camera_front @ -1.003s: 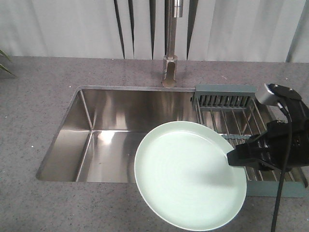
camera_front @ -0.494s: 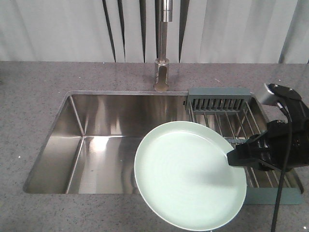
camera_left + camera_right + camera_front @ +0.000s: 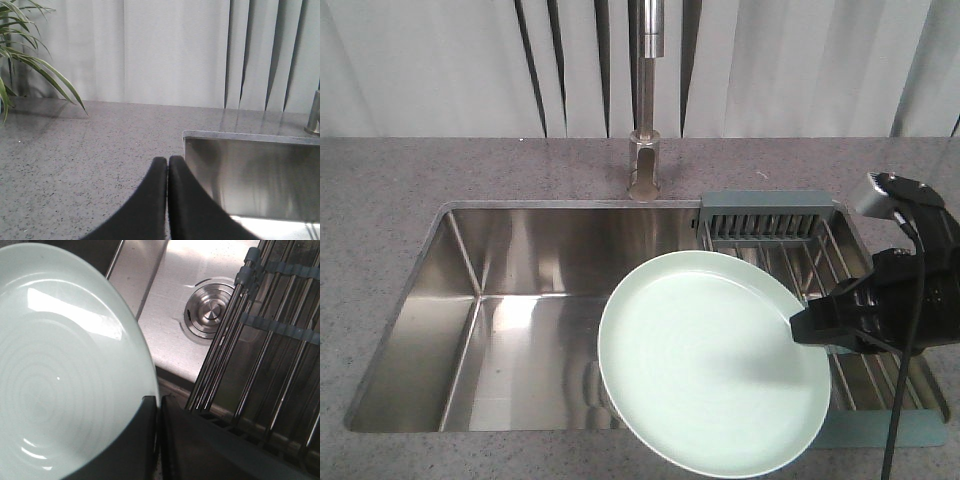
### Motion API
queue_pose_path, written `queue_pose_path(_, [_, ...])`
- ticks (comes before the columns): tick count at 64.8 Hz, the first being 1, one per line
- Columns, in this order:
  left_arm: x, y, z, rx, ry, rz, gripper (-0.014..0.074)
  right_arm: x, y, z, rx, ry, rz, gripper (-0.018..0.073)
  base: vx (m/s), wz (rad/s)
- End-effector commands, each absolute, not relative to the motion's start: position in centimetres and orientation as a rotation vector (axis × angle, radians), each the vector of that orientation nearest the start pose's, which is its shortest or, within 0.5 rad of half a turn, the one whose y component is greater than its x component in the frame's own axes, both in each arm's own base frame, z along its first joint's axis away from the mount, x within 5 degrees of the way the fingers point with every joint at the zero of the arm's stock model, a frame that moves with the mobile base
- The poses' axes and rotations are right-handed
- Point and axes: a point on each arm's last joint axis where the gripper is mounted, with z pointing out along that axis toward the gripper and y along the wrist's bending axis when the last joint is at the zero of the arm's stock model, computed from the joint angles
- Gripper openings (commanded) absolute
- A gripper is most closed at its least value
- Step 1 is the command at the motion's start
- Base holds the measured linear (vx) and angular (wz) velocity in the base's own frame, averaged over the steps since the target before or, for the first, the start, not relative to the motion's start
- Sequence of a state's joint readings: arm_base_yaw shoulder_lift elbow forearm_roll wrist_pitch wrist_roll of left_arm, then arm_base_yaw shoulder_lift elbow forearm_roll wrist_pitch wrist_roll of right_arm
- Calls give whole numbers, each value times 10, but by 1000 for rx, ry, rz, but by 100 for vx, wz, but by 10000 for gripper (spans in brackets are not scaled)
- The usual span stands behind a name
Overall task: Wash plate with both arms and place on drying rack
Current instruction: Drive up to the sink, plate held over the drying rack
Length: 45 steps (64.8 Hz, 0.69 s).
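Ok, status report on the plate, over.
Right gripper shut on plate rim, above sink. Left gripper shut, empty. Drying rack alongside, nothing in the way.

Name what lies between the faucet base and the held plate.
Front view: only bare steel of the sink, its back wall and floor, lies between faucet and plate.

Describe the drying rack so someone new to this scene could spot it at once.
Start at the steel sink set in the grey countertop. Over its right end, behind the held plate, lies the drying rack: parallel wire bars with grey-green plastic ends, unlike the smooth sink.
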<state>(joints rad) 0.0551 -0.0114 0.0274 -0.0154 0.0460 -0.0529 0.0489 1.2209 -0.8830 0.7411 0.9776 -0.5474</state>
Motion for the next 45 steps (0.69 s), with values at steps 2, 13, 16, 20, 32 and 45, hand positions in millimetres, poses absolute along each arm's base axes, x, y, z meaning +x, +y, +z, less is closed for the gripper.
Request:
queue_pose_path(2, [53,3,216,-95,1431,-21,-6,221,63,310,-335,2448,795,-8,6,-3])
queue_pose_path(13, [53,3,216,-95,1431,-21,-6,221,63,310,-335,2448,795,-8,6,-3])
queue_pose_path(16, [53,3,216,-95,1431,-21,-6,221,63,310,-335,2448,795,-8,5,-2])
queue_pose_path(20, [53,3,216,-95,1431,-21,-6,221,63,310,-335,2448,795,-8,5,-2])
queue_pose_path(32, [53,3,216,-95,1431,-21,-6,221,63,310,-335,2448,795,-8,5,-2])
queue_pose_path(45, [53,3,216,-95,1431,-21,-6,221,63,310,-335,2448,795,-8,5,-3])
